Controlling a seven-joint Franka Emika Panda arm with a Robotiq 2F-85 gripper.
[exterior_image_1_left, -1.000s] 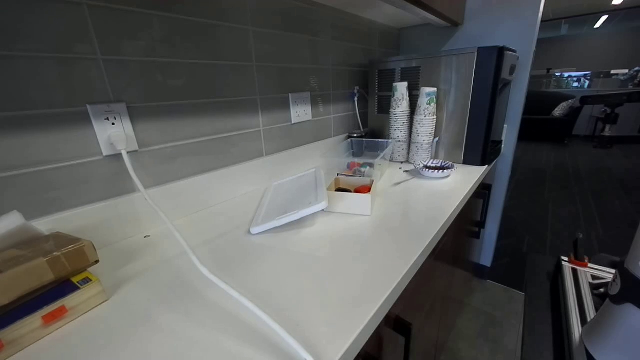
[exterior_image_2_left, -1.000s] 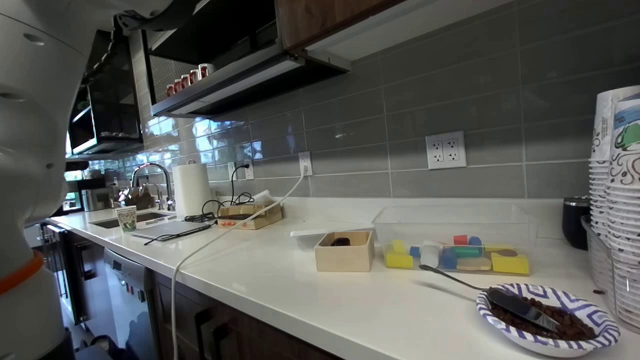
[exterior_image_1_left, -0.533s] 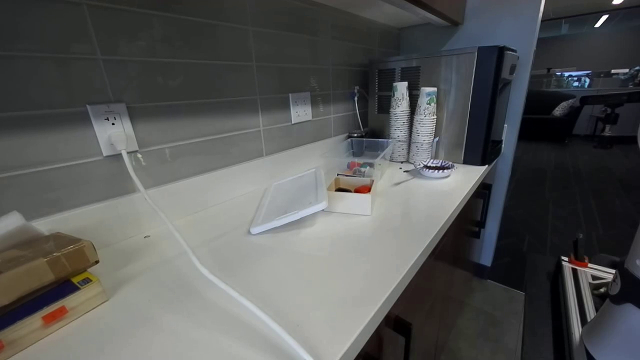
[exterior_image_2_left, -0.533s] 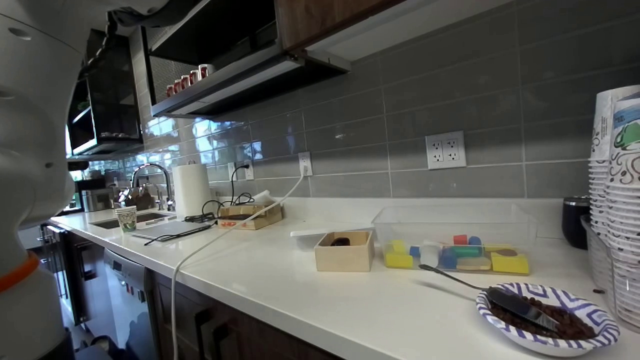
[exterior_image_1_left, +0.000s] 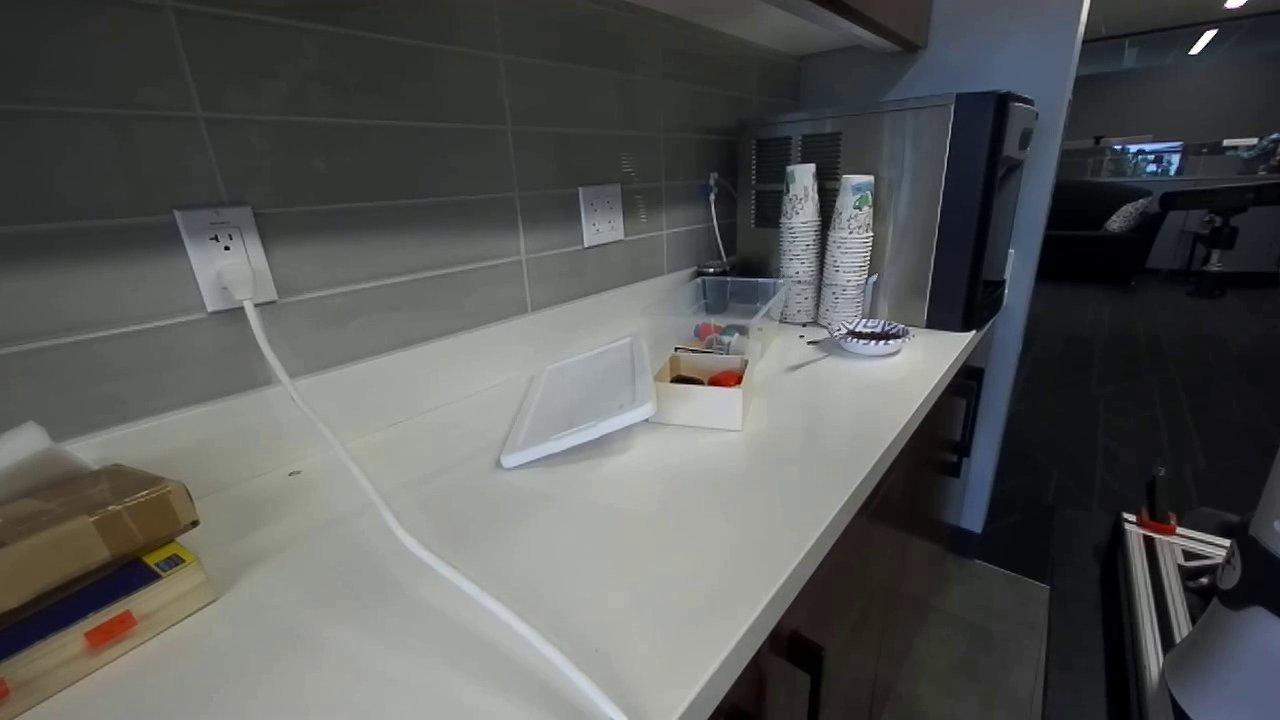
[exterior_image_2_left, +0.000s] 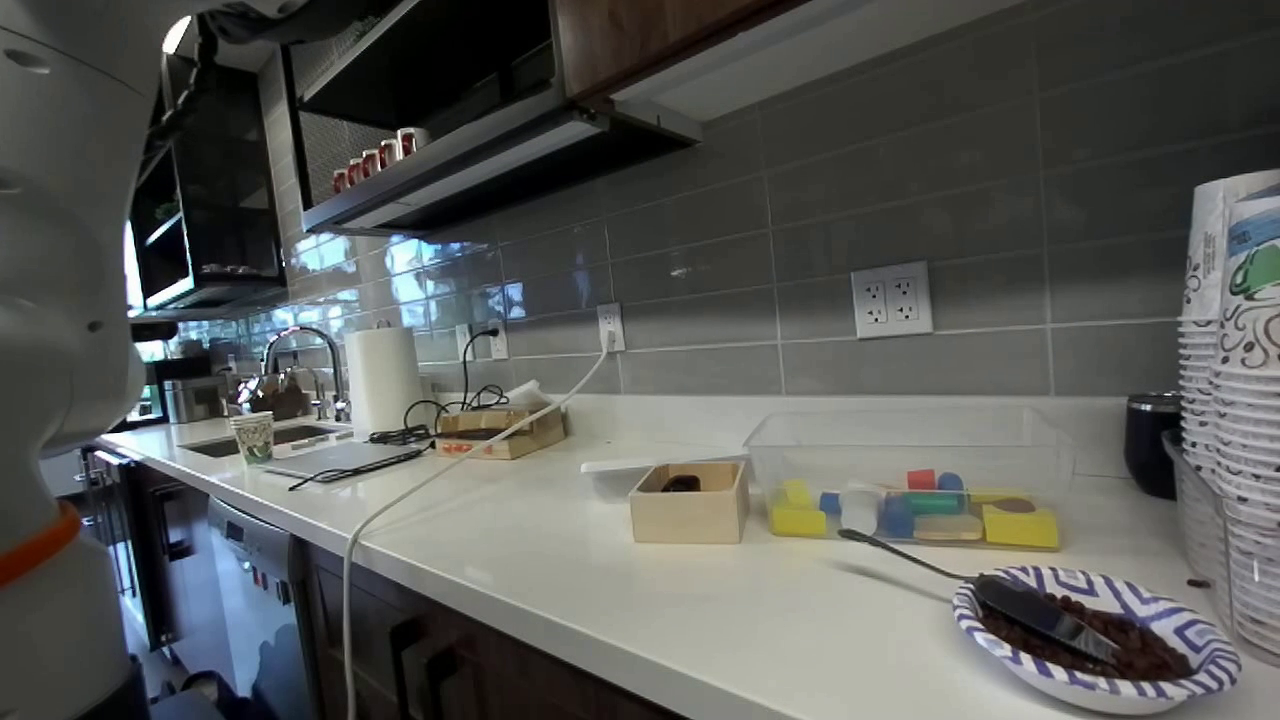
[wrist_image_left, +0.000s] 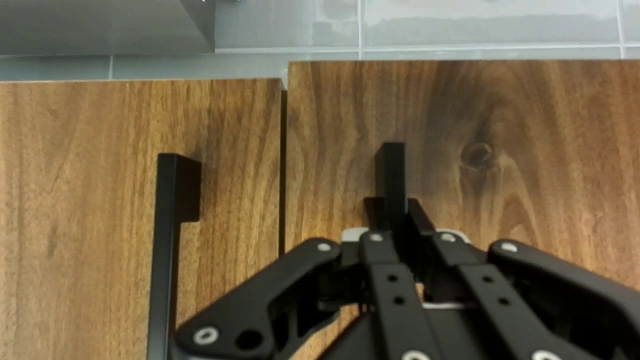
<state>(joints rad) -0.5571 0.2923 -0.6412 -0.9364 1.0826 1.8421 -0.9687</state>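
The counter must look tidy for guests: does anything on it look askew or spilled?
Yes: the white lid lies tilted, one side raised, instead of flat. A dark bit sits on the counter outside the bowl; it may have spilled from there.

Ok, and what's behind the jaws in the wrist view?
A brown wooden cabinet door. The top of its black handle pokes out from between the jaws; how far the handle runs down, and most of the door directly behind them, is covered.
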